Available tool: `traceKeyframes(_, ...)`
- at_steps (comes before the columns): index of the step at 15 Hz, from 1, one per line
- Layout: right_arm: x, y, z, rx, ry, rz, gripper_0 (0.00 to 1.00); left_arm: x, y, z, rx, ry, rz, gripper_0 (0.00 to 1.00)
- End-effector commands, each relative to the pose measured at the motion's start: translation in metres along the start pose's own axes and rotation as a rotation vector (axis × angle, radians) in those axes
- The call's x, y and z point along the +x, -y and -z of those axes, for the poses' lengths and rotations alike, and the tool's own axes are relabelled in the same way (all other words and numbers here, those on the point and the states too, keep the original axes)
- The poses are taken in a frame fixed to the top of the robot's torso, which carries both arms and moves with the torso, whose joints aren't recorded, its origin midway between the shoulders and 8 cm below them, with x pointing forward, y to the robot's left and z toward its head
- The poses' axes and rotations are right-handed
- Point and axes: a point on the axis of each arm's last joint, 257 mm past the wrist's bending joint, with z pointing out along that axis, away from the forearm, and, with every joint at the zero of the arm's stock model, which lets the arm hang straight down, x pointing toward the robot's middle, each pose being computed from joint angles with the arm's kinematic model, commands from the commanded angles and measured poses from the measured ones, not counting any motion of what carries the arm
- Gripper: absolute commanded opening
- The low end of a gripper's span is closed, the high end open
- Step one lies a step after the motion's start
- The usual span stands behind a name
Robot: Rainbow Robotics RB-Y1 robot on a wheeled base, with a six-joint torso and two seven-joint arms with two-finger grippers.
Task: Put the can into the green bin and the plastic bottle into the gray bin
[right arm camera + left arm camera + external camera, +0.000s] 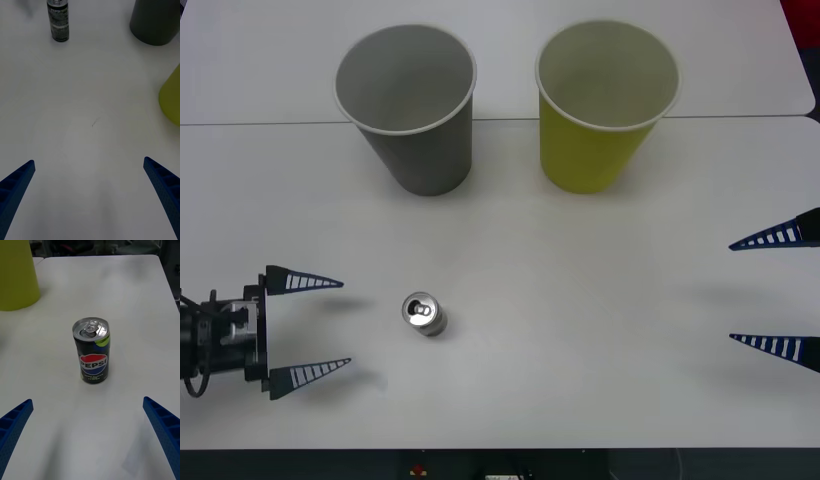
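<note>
even, diffuse light falls from overhead onto the white table (510,380) — bright in the front view, duller and bluish-gray in the right wrist view. shadows are soft and faint: pale smudges lie beside the left gripper (320,327) fingers and near the right gripper (775,290), and the can (423,313) casts only a small blur toward 4 o'clock. the gray bin (408,105) and green bin (605,100) have evenly lit interiors with no hard glare. in the left wrist view the can's lid (90,328) shows a mild sheen — its label reads sharp, while the far background at 12 o'clock is dark and indistinct.
</note>
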Motion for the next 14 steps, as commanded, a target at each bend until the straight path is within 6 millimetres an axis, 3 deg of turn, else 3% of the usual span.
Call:
traceKeyframes(1,0.000,0.000,0.000,0.000,0.000,0.000,1.00,0.003,0.001,-0.017,-0.009,0.026,0.016,1.00)
traceKeyframes(14,0.000,0.000,0.000,0.000,0.000,0.000,1.00,-0.006,0.010,-0.110,-0.045,0.105,0.057,1.00)
